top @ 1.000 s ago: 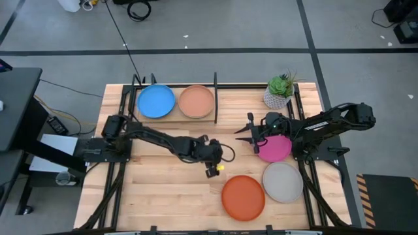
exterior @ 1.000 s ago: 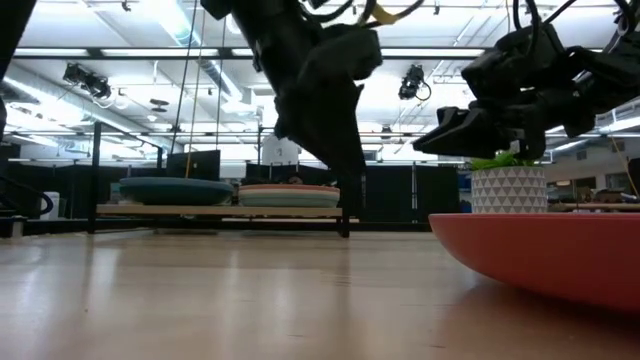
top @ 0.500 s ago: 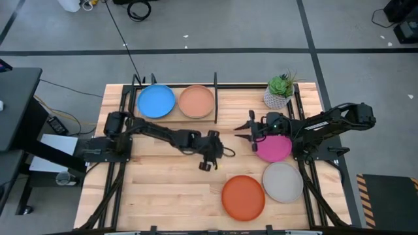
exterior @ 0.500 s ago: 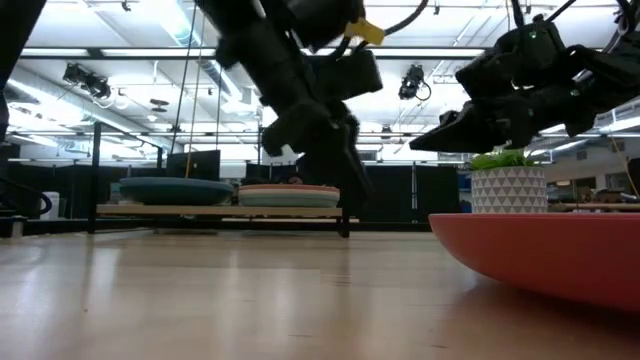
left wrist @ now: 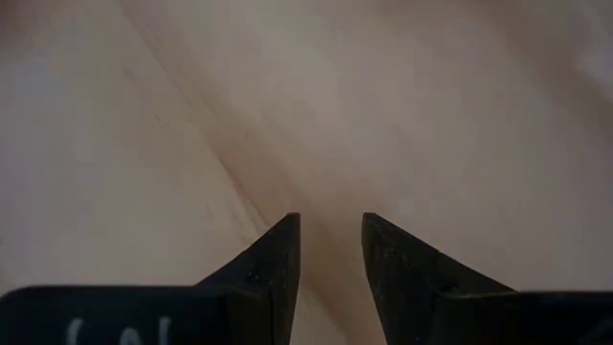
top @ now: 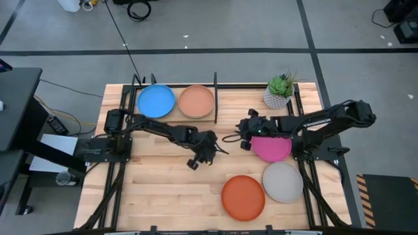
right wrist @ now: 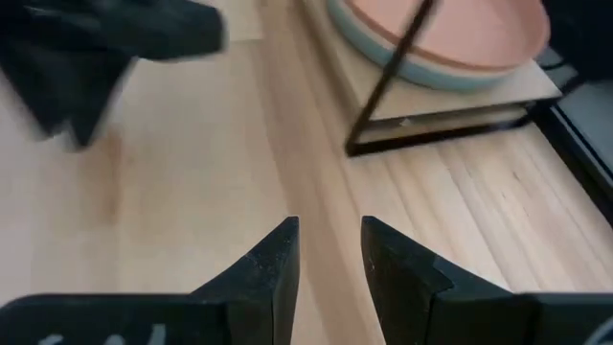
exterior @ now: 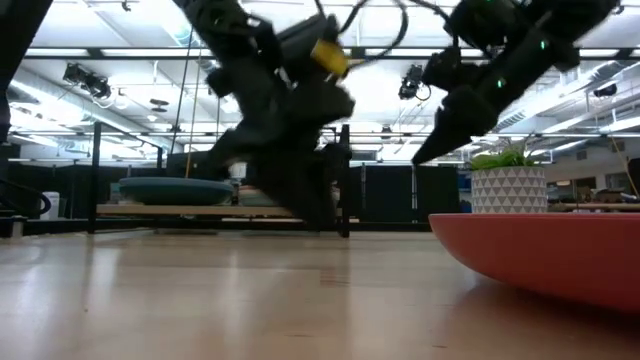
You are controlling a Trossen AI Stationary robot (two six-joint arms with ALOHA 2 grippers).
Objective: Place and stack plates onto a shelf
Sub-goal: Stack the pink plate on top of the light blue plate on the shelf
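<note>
From above, at frame centre, the left gripper [top: 196, 161] is seen dipped lower and turned since a second ago, nothing carried, its fingers slightly parted over bare counter [top: 157, 189]. The right gripper [top: 242, 136] has barely shifted, still at the magenta plate's edge. On the shelf [top: 215, 98], upper centre, the bright blue plate [top: 157, 101] and the peach plate [top: 196, 101] already sit side by side; the orange plate [top: 243, 196] and the grey plate [top: 283, 182] wait at lower right.

At table height, both arms are caught blurred, the orange plate's rim filling the lower right.

Through the left wrist camera, only wood is seen between the narrowly parted fingers [left wrist: 278, 259].

Through the right wrist camera, the fingers [right wrist: 278, 264] are equally parted and empty, aimed at bare wood beside the shelf. No plate is held; a fresh pickup is judged to be next.
</note>
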